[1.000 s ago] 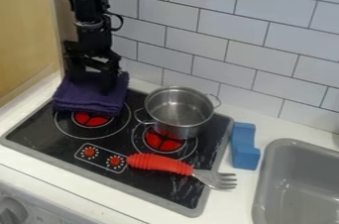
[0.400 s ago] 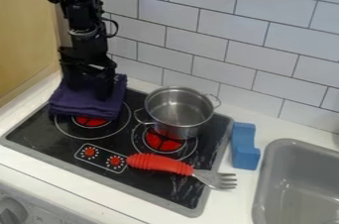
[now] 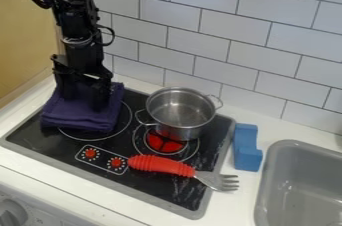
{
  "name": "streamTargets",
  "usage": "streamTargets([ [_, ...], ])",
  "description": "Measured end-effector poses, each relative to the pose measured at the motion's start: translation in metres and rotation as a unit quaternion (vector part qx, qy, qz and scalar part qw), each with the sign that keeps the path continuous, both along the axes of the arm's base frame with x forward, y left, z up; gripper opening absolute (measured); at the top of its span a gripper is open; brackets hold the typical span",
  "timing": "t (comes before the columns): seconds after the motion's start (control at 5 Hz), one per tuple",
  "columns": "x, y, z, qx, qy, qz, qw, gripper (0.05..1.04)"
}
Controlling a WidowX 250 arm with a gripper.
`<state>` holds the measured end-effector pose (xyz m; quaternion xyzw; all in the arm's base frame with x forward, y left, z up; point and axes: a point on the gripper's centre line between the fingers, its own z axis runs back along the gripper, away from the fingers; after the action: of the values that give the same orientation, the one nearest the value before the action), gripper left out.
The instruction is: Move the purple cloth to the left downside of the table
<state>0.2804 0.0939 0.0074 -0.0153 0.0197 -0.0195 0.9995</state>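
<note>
Black arm (image 3: 75, 25) slanting in from upper left, forearm hanging near-vertical; gripper (image 3: 83, 99) pointing down by the stovetop's (image 3: 43, 142) far left corner.

Here we are at a toy kitchen, with a black stovetop (image 3: 153, 188), metal pot (image 3: 180, 109) and grey sink (image 3: 300, 190)!

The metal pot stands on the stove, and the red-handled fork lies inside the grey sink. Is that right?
Not quite: the camera view shows the red-handled fork lying across the stove, not inside the sink.
</note>
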Motion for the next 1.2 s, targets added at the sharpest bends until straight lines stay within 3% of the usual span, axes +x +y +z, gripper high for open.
streamTargets([
  [0.8,-0.066,0.004,0.004,0.002,0.027,0.033,0.9991,0.999],
  [1.2,-0.081,0.002,0.003,-0.003,0.033,0.037,0.9987,0.999],
])
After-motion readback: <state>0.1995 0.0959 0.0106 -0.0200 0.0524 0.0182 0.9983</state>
